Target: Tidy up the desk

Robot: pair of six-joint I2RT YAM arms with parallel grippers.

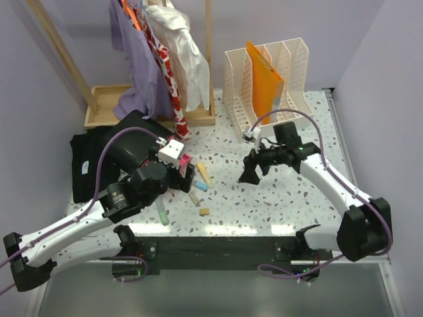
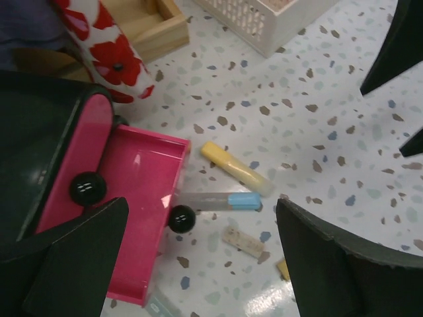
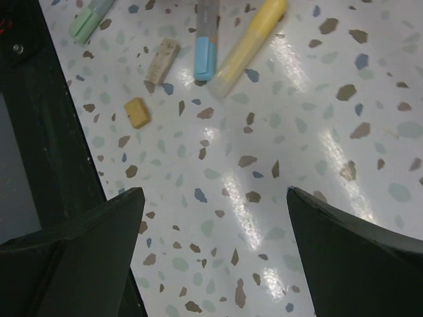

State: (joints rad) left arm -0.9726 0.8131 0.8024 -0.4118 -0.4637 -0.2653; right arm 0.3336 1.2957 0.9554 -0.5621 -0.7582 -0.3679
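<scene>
**Loose markers to gather beside the pink box**

The desk (image 1: pixel 277 198) fills the middle of the overhead view. Its speckled white top carries a scatter of small items near the left arm. The left gripper (image 2: pixel 201 211) hangs high over that scatter with its jaws wide apart and nothing between them. The right gripper (image 3: pixel 215 198) hovers over bare tabletop, also spread and empty.

The likely step is picking up a loose piece and dropping it into the open pink box (image 2: pixel 139 198). A clean pick would probably mean lining the fingers across the yellow marker (image 2: pixel 234 168) or the blue-capped marker (image 2: pixel 221 200), not along it, and closing at mid-length so it does not swing. The two markers lie close together, so one could get nudged while the other is taken. The blue-capped one ends just beside the box wall, leaving little finger room there.

A beige eraser (image 2: pixel 242 241), a yellow block (image 3: pixel 137 111) and a green marker (image 3: pixel 89 18) lie nearby. Behind stand a file rack (image 1: pixel 301 66) holding an orange folder (image 1: pixel 264 79), hanging clothes (image 1: pixel 165 59) above a wooden tray (image 1: pixel 106 99), and a black cloth (image 1: pixel 86 165) at the left.
</scene>
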